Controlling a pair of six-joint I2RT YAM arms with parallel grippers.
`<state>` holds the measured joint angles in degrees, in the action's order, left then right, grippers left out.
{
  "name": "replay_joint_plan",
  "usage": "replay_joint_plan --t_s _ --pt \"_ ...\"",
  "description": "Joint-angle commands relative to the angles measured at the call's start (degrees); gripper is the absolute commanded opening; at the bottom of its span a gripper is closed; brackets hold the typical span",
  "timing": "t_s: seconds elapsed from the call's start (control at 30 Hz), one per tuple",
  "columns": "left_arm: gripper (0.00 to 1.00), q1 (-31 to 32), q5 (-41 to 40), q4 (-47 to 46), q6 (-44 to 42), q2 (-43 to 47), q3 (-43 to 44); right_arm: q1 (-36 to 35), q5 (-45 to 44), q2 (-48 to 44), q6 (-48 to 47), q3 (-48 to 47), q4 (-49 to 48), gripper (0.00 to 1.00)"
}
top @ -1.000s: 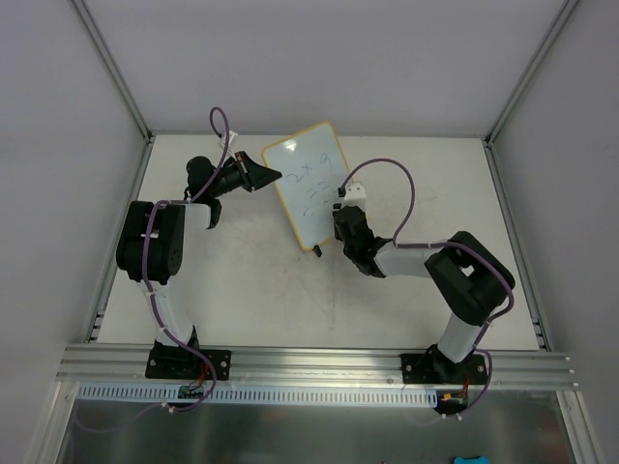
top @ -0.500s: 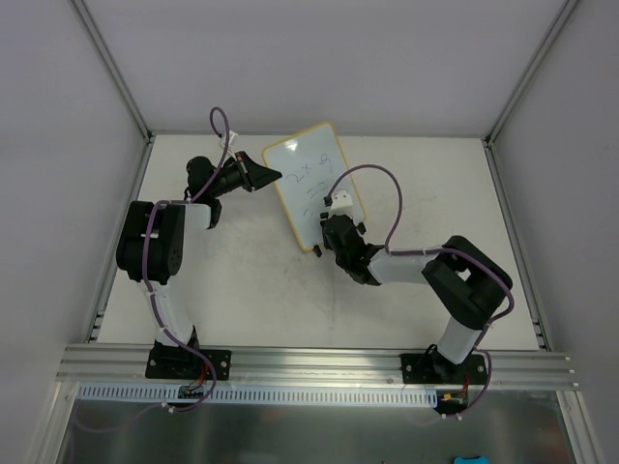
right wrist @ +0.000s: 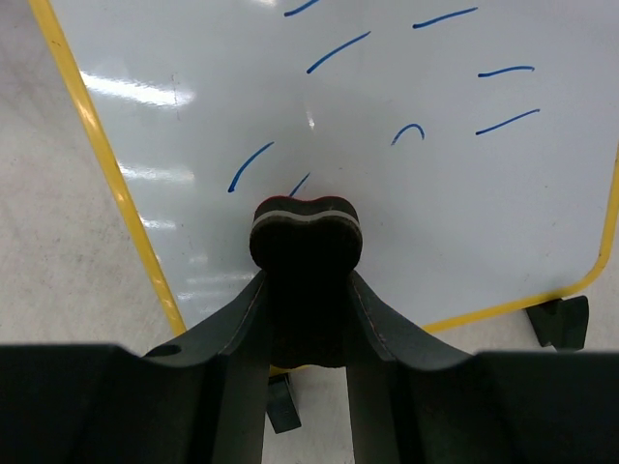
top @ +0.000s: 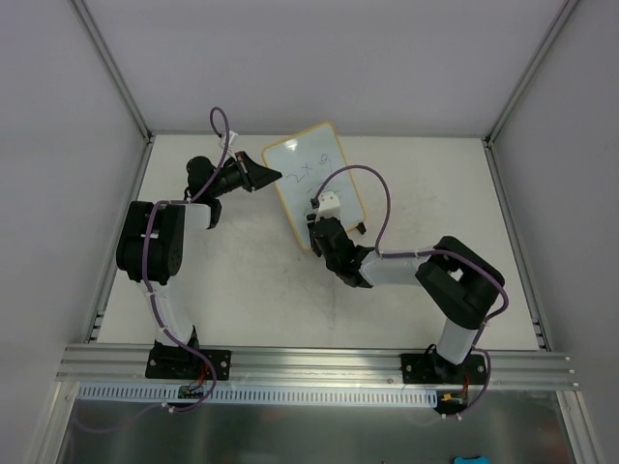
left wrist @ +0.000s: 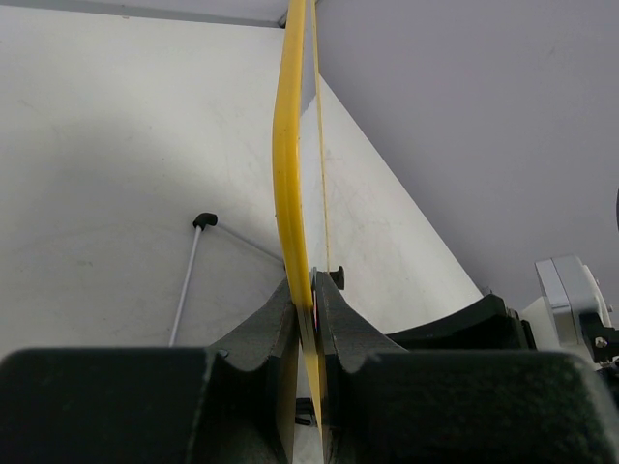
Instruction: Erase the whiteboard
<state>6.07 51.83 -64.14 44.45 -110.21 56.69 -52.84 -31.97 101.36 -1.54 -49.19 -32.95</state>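
The whiteboard (top: 311,172), white with a yellow frame, stands tilted at the back middle of the table. My left gripper (top: 272,176) is shut on its left edge; the left wrist view shows the yellow frame (left wrist: 293,193) edge-on, pinched in the left gripper (left wrist: 311,302). Blue strokes (right wrist: 338,50) cover the board face (right wrist: 484,222). My right gripper (right wrist: 307,290) is shut on a black eraser (right wrist: 307,237), whose tip rests against the board's lower left part, just below a short blue stroke (right wrist: 251,165). From above, the right gripper (top: 322,228) hides the eraser.
Two black feet (right wrist: 562,320) (right wrist: 282,402) sit under the board's lower edge. Behind the board a thin prop rod with a black tip (left wrist: 201,221) rests on the table. Grey walls (top: 58,116) enclose the white table (top: 242,290); an aluminium rail (top: 319,362) runs along the front.
My right gripper has slid with the eraser from the board's right edge leftward and nearer, to the lower left part. The left gripper and the board have stayed put.
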Motion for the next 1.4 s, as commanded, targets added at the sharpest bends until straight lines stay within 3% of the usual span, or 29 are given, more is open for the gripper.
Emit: replay_joint_plan --t_s 0.0,0.2,0.47,0.77,1.07,1.37 --pt "0.0 1.0 2.7 -2.0 -4.5 2.9 0.0 -0.3 -3.4 0.8 0.4 -1.4 -3.4 0.0" --pt "0.0 1.0 2.7 -2.0 -4.5 3.1 -0.1 5.2 -0.1 -1.8 6.4 2.8 -3.4 0.0" --pt "0.0 1.0 3.0 -2.0 -4.5 3.1 0.1 10.0 -0.2 -6.4 3.3 5.3 -3.4 0.0" --pt "0.0 1.0 3.1 -2.0 -4.4 2.9 0.3 17.1 10.5 -8.9 0.4 0.3 2.6 0.0" --pt "0.0 1.0 3.1 -2.0 -4.2 2.5 0.4 19.6 16.3 -4.3 -4.1 -7.1 4.9 0.0" --pt "0.0 1.0 3.3 -1.8 -4.1 2.0 0.8 21.7 19.3 0.9 -2.4 -9.5 5.5 0.0"
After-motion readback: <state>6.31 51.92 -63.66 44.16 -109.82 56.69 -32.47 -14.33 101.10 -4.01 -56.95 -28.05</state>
